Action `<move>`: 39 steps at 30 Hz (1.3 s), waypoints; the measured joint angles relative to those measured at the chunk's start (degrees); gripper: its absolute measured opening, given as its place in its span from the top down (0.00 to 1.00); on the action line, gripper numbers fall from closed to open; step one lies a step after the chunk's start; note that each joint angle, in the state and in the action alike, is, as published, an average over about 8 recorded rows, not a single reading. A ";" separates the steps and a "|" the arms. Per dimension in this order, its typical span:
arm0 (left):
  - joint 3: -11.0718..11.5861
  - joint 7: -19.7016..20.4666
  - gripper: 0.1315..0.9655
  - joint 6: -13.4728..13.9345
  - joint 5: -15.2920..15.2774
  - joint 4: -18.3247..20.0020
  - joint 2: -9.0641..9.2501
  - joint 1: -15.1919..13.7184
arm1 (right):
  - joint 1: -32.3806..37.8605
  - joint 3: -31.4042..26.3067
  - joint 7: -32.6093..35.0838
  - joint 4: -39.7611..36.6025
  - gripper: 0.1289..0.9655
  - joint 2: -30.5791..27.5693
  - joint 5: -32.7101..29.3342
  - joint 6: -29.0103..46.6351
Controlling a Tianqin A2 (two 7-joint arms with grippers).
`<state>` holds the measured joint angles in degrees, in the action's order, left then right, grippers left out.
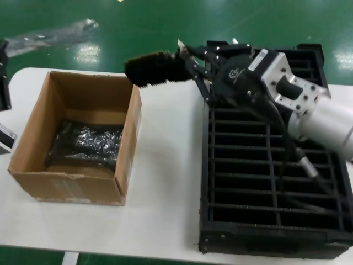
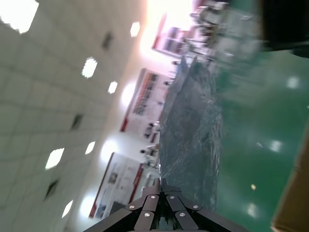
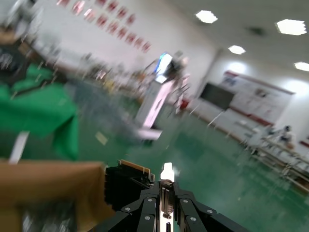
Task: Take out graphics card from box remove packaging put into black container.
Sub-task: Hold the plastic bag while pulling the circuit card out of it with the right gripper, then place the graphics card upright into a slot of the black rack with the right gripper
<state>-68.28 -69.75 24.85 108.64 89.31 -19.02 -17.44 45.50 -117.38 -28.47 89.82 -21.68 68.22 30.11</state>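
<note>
**Card unwrapped and in the air — slotting it is what's left**

I have the right gripper clenched on the bare graphics card, holding it above the table between the box and the far end of the black container. The bag is off: my left gripper is closed on the empty packaging, held out past the table's far left corner over the green floor. The box sits at the table's left edge with another shiny wrapped bundle inside. By my reading, extraction and unwrapping are done — only lowering the card into a slot remains.
</note>
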 joint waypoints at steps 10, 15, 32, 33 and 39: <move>6.09 1.71 0.99 4.11 6.66 0.10 6.64 -0.16 | 17.85 -14.58 -25.31 8.91 0.94 -7.95 -25.19 24.28; 7.30 3.89 0.99 5.86 8.73 -0.38 8.20 -0.01 | 27.61 -24.47 -37.55 10.51 0.94 -7.87 -38.14 37.09; 10.03 10.91 0.99 8.84 12.54 -0.28 11.80 2.75 | 25.94 -19.95 -32.96 -0.45 0.94 7.86 -57.75 48.84; 10.15 11.06 0.99 8.95 12.59 -0.36 11.86 2.77 | 25.61 -19.27 -32.08 -0.88 0.94 8.54 -57.65 49.09; 10.71 11.55 0.99 9.45 12.63 -0.98 11.96 2.70 | 23.88 -16.21 -27.93 -2.71 0.94 11.49 -57.76 51.25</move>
<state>-57.58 -58.20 34.30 121.27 88.33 -7.06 -14.74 69.37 -133.59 -56.40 87.11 -10.19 10.47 81.37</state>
